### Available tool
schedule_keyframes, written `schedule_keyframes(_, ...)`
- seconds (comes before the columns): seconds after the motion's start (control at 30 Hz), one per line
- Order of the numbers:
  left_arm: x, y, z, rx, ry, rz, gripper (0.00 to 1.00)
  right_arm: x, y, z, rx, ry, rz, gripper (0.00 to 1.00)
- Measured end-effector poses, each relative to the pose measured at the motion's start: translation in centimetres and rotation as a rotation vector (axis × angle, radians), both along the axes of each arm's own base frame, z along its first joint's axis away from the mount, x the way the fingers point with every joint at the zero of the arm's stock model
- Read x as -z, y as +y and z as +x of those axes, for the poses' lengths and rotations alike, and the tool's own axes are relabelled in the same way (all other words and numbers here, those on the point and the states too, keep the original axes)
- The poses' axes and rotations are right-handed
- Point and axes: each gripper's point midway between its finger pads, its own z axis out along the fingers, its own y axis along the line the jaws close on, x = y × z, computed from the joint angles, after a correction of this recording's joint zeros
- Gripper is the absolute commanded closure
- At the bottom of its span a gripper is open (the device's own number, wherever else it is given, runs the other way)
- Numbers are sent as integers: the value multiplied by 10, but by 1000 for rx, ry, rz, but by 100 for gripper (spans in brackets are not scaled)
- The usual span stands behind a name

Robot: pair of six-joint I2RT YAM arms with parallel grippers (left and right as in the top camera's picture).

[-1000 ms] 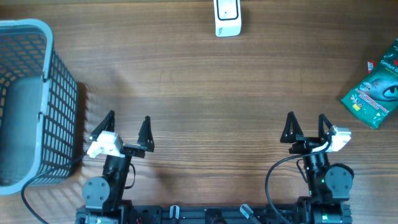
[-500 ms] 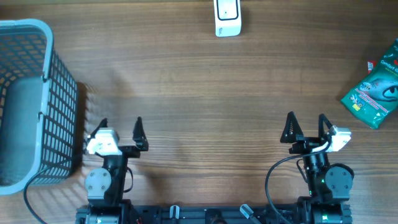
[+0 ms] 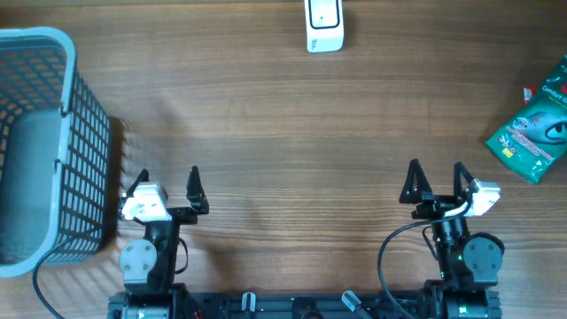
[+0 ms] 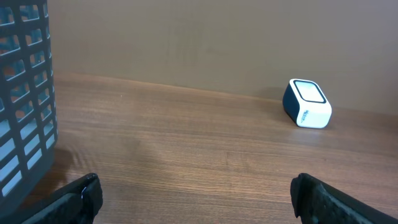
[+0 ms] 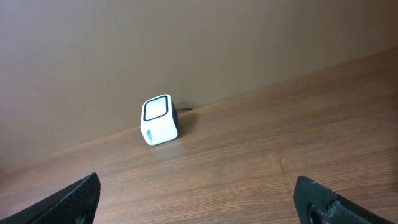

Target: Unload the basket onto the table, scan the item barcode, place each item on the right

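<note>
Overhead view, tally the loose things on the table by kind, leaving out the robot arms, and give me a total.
Basket: 1
Barcode scanner: 1
Green packet: 1
Red item: 1
Total: 4

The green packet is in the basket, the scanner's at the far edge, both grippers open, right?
No. The green packet lies on the table at the right edge, not in the basket, as the overhead view shows. The rest holds.

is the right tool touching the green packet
Apart. The overhead view shows bare table between the right tool and the green packet.
</note>
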Motion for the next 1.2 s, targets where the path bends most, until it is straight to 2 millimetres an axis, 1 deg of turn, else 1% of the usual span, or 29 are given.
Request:
schedule_keyframes(0.67,0,0,0,-1,0,0,0,0,0,0,0,0,-3,0)
schedule_keyframes(0.9,0,0,0,-1,0,0,0,0,3,0,-16,-12,-204,0)
schedule_keyframes(1.0,0,0,0,-1,0,0,0,0,13,-1,-53,-21,-268,0)
schedule_keyframes(1.2,0,0,0,-1,0,0,0,0,15,-1,-64,-27,-316,0)
